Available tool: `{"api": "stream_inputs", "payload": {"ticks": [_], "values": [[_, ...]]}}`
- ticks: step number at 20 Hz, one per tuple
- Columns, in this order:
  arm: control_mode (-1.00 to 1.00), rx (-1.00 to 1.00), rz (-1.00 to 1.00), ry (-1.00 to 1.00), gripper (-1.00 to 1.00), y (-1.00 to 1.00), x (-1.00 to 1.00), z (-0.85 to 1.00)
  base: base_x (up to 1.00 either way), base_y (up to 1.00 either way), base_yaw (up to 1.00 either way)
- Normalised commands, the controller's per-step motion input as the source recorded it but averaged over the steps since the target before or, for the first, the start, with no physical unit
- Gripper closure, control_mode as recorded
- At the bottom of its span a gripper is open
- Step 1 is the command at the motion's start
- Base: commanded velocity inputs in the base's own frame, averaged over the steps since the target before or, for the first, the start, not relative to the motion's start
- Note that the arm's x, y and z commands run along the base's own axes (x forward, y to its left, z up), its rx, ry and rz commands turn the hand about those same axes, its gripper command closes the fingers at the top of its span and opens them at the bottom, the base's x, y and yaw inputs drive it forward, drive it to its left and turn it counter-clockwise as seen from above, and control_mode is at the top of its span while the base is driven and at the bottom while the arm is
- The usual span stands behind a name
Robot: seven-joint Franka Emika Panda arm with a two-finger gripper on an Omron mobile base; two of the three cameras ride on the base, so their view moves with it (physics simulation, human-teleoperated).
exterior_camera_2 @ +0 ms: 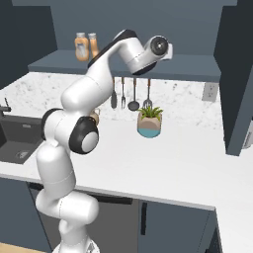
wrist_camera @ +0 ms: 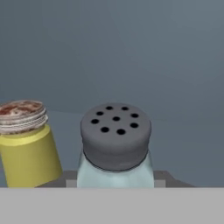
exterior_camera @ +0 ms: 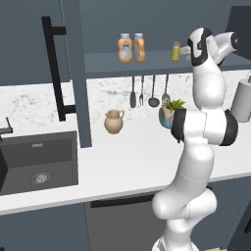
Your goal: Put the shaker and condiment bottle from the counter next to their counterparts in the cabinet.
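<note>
On the cabinet shelf (exterior_camera: 147,61), claw (wrist_camera: 116,183) grips the blue-grey shaker (wrist_camera: 115,148), just beside the yellow shaker (wrist_camera: 27,142).

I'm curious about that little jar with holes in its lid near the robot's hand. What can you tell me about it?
The shaker is a small squat jar of pale blue-grey translucent material, glass by its look, with a rounded dark grey cap pierced by nine holes. It stands upright, close before the hand camera, beside a yellow shaker without touching it. Its base is hidden.
</note>
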Motion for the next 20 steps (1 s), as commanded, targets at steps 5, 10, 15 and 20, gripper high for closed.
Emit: {"api": "stream_inputs", "payload": {"ticks": [5,10,15,20], "values": [[-1.0,0.0,0.05,0.0,1.0,0.0,0.18,-0.14,0.0,0.0,0.0],[-1.0,0.0,0.03,0.0,1.0,0.01,0.27,-0.12,0.0,0.0,0.0],[-1.0,0.0,0.03,0.0,1.0,0.01,0.31,-0.07,0.0,0.0,0.0],[-1.0,0.0,0.03,0.0,1.0,0.0,0.28,-0.14,0.0,0.0,0.0]]}}
